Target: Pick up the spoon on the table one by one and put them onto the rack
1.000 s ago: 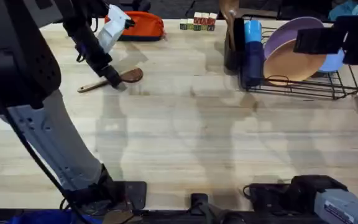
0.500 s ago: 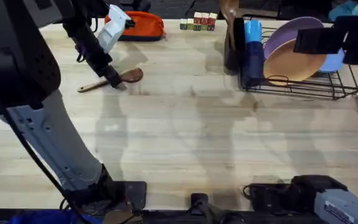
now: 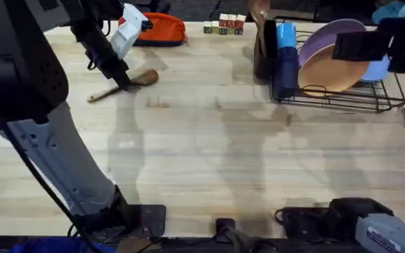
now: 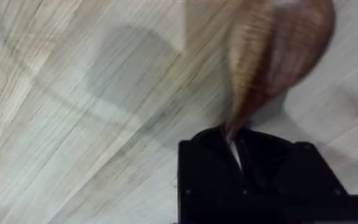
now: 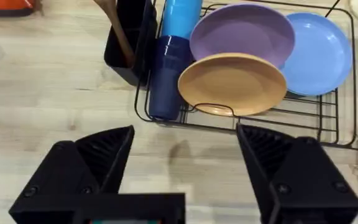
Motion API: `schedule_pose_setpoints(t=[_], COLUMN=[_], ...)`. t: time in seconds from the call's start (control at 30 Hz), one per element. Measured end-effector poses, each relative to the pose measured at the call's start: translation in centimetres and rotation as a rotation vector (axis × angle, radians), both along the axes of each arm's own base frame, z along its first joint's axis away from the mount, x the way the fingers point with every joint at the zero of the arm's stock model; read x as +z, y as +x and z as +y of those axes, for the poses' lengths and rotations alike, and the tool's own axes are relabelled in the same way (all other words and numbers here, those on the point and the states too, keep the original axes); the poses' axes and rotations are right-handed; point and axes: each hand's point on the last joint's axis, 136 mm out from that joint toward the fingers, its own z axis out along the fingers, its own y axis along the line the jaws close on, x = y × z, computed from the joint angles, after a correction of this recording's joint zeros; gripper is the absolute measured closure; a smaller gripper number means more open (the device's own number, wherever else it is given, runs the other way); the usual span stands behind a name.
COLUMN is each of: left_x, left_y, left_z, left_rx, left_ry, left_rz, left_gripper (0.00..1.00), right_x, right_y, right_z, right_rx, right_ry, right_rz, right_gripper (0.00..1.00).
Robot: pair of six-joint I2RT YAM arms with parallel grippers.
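Observation:
A brown wooden spoon [image 3: 145, 76] lies slanted at the table's [image 3: 209, 154] far left, its handle end pointing toward the left edge. My left gripper [image 3: 124, 82] is shut on its neck; the left wrist view has the blurred bowl of the spoon [image 4: 278, 43] just beyond the closed fingers [image 4: 204, 168]. The black wire rack [image 3: 343, 100] stands at the far right, with a tall black utensil cup [image 3: 261, 56] holding another wooden spoon [image 5: 114, 25]. My right gripper [image 5: 185, 158] hovers open in front of the rack [image 5: 241, 127], holding nothing.
The rack carries a purple plate [image 5: 241, 31], a tan plate [image 5: 232, 84], a blue plate [image 5: 319, 53] and blue cups [image 5: 166, 68]. An orange pouch [image 3: 159, 29] and small coloured blocks [image 3: 223, 27] sit along the far edge.
The spoon's bowl has shifted slightly away from me and leftward, in the left gripper's grip, and looks raised off the table. The right arm has not moved.

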Motion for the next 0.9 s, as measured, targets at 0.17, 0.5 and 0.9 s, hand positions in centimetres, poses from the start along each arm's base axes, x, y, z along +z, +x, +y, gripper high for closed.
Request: schedule_pose_setpoints(t=[0.17, 0.5, 0.9], left_x=[0.1, 0.1, 0.4], left_y=[0.0, 0.0, -1.3], left_z=[0.0, -0.1, -1.9], left_rx=[0.0, 0.0, 0.004], left_ry=[-0.001, -0.005, -0.115], left_rz=[0.0, 0.0, 0.046], left_gripper=[0.931, 0.951, 0.961], right_x=[0.0, 0.0, 0.1], right_y=[0.0, 0.0, 0.1], right_z=[0.0, 0.0, 0.0], right_rx=[0.0, 0.0, 0.0], right_ry=[0.0, -0.004, -0.004], right_rz=[0.0, 0.0, -0.004], right_gripper=[0.009, 0.009, 0.009])
